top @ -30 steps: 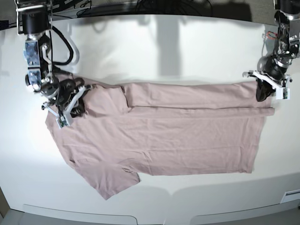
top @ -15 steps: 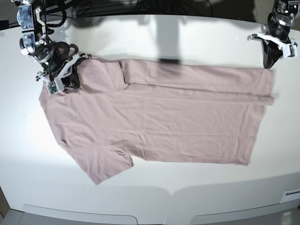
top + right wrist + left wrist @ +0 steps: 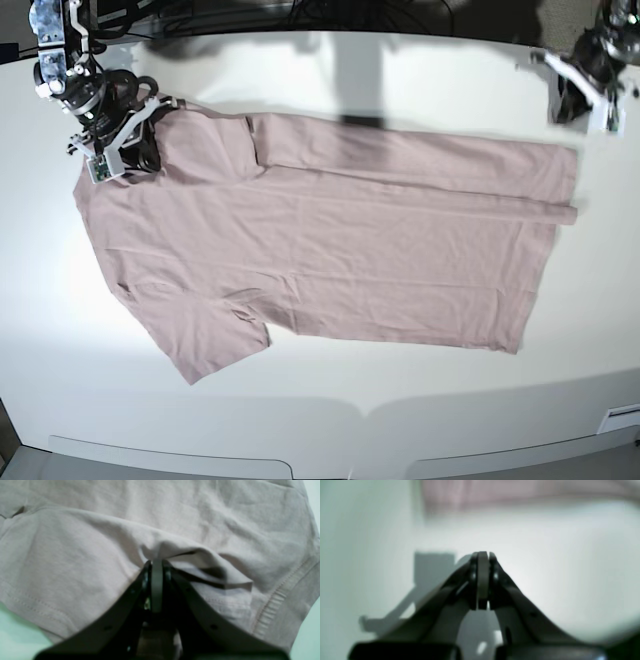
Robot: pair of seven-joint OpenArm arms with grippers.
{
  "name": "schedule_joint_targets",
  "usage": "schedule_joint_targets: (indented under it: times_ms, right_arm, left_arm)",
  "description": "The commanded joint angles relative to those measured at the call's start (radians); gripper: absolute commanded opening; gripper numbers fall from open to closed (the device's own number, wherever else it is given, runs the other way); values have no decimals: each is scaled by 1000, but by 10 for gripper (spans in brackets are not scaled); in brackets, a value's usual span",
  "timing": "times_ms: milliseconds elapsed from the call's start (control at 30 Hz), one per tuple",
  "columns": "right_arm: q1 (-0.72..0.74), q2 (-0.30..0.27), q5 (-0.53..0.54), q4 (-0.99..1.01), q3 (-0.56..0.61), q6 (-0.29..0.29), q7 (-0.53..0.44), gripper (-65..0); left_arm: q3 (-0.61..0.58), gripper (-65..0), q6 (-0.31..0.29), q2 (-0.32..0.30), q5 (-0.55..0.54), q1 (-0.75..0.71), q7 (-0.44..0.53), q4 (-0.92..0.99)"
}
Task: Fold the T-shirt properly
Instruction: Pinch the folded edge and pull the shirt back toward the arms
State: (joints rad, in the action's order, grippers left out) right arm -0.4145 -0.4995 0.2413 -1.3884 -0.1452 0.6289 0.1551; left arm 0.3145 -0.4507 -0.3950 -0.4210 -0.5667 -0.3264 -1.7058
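Observation:
The dusty pink T-shirt (image 3: 340,240) lies spread on the white table (image 3: 330,80), collar end at the left, hem at the right, with its far edge folded over in a strip. My right gripper (image 3: 128,160) is shut on a pinch of cloth at the far shoulder; the right wrist view shows the T-shirt (image 3: 75,555) bunched up at that gripper (image 3: 156,562). My left gripper (image 3: 572,105) hovers beyond the far hem corner, apart from the cloth. In the left wrist view this gripper (image 3: 482,555) is shut and empty, with the T-shirt (image 3: 520,490) blurred ahead of it.
Dark cables and the arm bases (image 3: 250,15) run along the table's far edge. The table's front edge (image 3: 330,415) curves along the bottom. One sleeve (image 3: 205,345) points toward the front left.
The shirt has been dragged toward the far edge. My left gripper has let go of the hem corner and moved up and away. My right gripper moved back with the shoulder still held.

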Motion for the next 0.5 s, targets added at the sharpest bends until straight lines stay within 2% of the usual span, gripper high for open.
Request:
schedule_joint_targets:
  times_ms: [0, 133, 267, 467]
  right_arm:
    - [-15, -13, -55, 14, 0, -24, 118, -650]
    - [-15, -13, -56, 14, 1, -24, 129, -650]
    - [-15, -13, -56, 14, 1, -24, 130, -650]
    - [-15, -13, -56, 14, 0, -24, 159, -650]
  left_arm:
    - [4, -650, 1, -18, -29, 48, -6, -35]
    - [-36, -650, -1, -18, -55, 209, -160, -6]
    - [-107, -650, -1, -18, -51, 349, -307, 133]
    - [-168, -650, -1, -18, -51, 473, -295, 398]
